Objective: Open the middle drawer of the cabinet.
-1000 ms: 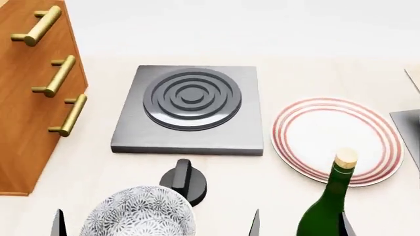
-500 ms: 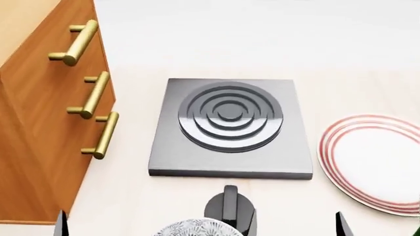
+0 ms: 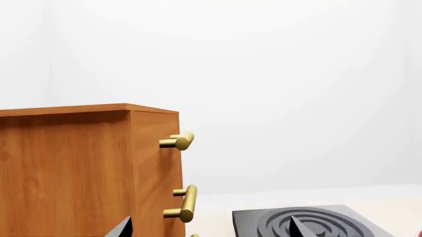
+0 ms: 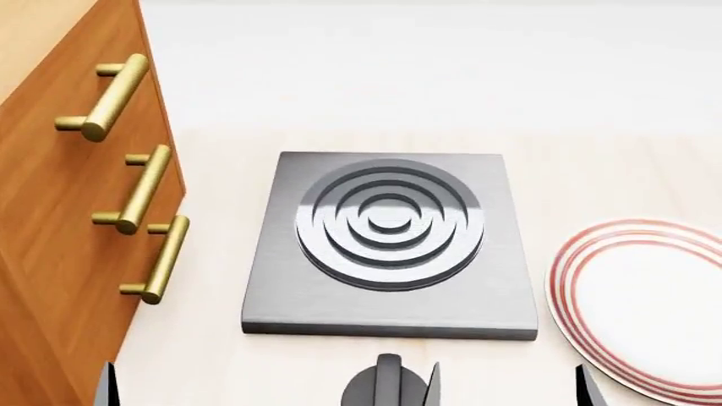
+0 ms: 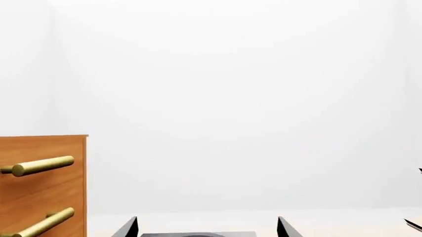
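both end effectors open over pale counter (image 4: 226, 355), cabinet (image 4: 57, 245) left, white walls

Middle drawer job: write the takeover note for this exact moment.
Left gripper: open, empty, only its fingertips show, clear of the cabinet.
Right gripper: open, empty, fingertips only.
Cabinet stands at the left of the head view, beside the burner plate; the striped plate lies to the right.
Middle drawer: shut, front flush with the other two, handle untouched.
Done: nothing on the drawer yet.
Left: bring a gripper to the middle handle, close on it, pull straight out.
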Controlling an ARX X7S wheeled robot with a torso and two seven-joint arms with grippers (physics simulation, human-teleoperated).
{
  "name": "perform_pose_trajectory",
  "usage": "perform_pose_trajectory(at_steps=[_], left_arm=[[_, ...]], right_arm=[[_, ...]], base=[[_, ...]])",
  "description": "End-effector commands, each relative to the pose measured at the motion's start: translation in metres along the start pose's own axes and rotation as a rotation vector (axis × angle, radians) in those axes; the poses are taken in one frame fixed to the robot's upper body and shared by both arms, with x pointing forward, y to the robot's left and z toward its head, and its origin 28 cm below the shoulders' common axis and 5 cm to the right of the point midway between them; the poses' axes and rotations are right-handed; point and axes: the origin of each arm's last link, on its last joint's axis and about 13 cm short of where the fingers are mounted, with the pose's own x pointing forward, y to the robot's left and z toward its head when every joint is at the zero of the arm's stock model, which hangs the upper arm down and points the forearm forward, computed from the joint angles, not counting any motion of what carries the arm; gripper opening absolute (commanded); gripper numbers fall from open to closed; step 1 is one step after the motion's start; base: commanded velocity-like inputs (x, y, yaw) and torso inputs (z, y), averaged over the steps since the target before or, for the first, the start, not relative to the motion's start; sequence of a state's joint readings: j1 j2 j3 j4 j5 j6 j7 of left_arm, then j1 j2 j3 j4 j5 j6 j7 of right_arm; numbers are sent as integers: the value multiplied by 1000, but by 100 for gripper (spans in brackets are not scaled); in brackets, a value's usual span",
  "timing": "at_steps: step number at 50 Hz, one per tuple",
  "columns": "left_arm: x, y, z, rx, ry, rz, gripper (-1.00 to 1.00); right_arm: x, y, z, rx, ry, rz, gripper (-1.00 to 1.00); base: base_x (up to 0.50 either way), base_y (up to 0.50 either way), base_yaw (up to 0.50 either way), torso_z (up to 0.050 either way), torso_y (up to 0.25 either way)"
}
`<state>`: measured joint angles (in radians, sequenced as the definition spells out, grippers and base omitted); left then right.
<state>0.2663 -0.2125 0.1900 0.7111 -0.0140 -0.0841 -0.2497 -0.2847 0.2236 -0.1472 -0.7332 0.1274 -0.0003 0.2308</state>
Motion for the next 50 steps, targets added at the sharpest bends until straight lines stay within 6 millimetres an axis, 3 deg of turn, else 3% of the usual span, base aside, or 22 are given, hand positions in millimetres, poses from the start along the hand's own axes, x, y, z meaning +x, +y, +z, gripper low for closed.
perform_pose_trajectory(at_steps=[1, 46, 48, 50], left_arm=[[0, 0, 0, 1, 1, 0, 100], [0, -3, -1, 16, -3, -28, 100], [1, -4, 1, 54, -19, -24, 100], [16, -5, 6, 104, -14, -22, 100]], right_arm=[[-1, 1, 1, -3, -8, 1, 100], [-1, -1, 1, -5, -5, -8, 100], [-1, -2, 2, -4, -9, -17, 100], [-1, -3, 2, -4, -11, -24, 100]], base=[[500, -82, 0, 0, 0], [11, -41, 0, 0, 0], [0, 0, 0, 0, 0], [0, 0, 0, 0, 0]])
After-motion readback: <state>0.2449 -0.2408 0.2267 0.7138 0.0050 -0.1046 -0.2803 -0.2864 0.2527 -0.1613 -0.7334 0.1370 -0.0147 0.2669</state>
